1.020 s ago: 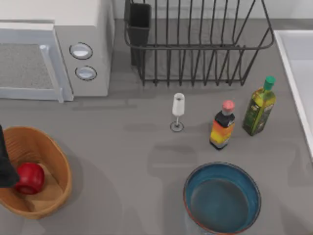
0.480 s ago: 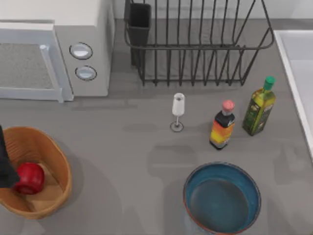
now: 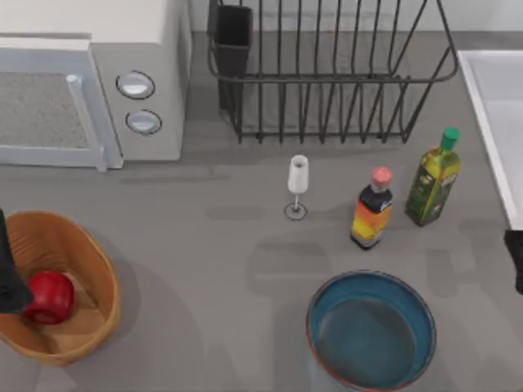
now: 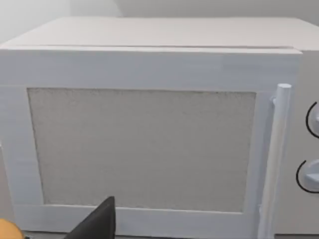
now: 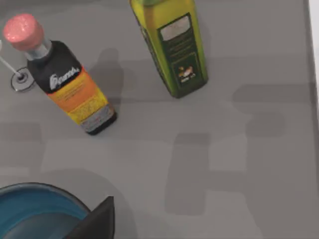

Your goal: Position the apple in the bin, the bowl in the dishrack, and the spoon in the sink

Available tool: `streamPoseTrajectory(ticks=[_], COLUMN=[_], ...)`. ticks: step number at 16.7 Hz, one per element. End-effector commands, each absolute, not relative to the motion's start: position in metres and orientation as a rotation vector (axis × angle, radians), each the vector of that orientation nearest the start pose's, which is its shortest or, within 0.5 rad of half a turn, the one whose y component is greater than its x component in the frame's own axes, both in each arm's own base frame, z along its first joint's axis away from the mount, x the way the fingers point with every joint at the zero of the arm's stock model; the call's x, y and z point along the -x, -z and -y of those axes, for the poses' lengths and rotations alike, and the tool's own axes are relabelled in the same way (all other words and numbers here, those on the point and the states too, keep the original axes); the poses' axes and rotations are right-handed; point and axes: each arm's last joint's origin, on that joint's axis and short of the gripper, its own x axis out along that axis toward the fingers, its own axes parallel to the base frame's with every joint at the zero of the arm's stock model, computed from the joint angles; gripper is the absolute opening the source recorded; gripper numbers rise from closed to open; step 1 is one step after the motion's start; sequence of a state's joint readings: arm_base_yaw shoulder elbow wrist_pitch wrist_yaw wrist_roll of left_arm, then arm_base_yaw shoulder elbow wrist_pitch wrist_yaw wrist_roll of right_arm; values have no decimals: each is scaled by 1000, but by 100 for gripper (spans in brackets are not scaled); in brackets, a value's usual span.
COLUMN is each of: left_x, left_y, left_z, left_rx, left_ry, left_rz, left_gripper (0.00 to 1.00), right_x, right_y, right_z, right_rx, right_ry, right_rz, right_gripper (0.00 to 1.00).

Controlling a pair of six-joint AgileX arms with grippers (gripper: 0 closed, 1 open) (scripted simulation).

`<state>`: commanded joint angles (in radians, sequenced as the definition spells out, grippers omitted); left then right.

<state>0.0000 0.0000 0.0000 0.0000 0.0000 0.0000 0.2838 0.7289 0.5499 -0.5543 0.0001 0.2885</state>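
The red apple point(image 3: 51, 296) lies inside the orange-tan wicker bin point(image 3: 90, 253) at the front left. My left gripper point(image 3: 10, 273) hangs at the left edge, over the bin's left side and right beside the apple. The teal-blue bowl point(image 3: 372, 331) stands upright on the table at the front, right of centre; its rim point(image 5: 35, 196) shows in the right wrist view. My right gripper point(image 3: 515, 260) pokes in at the right edge, to the right of the bowl and apart from it. At the back stands the black wire dishrack point(image 3: 327, 77), and the pale sink point(image 3: 498, 106) is at the right. The spoon is out of view.
A white microwave point(image 3: 82, 90) fills the back left and faces the left wrist camera point(image 4: 149, 139). Between dishrack and bowl stand a small wine glass point(image 3: 298, 186), an orange-labelled sauce bottle point(image 3: 372, 211) and a green oil bottle point(image 3: 433, 178).
My right arm has come into the top view at the right edge. The left arm, apple and bowl have stayed put.
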Motion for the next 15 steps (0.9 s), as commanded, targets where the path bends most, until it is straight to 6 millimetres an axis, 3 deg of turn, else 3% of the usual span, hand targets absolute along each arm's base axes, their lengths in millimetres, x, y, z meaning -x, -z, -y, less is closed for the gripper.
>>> streamPoseTrajectory(ticks=[9, 15], left_x=[-106, -106], left_y=[-160, -160], left_z=[1, 1], left_rx=[0, 0], left_ry=[0, 0], left_rz=[0, 0], left_gripper=[100, 100], right_x=[-189, -216], right_y=[-240, -233], right_z=[-92, -138], right_rx=[-140, -52], right_ry=[-129, -38], right_rz=[-1197, -1479], right_gripper=[100, 100])
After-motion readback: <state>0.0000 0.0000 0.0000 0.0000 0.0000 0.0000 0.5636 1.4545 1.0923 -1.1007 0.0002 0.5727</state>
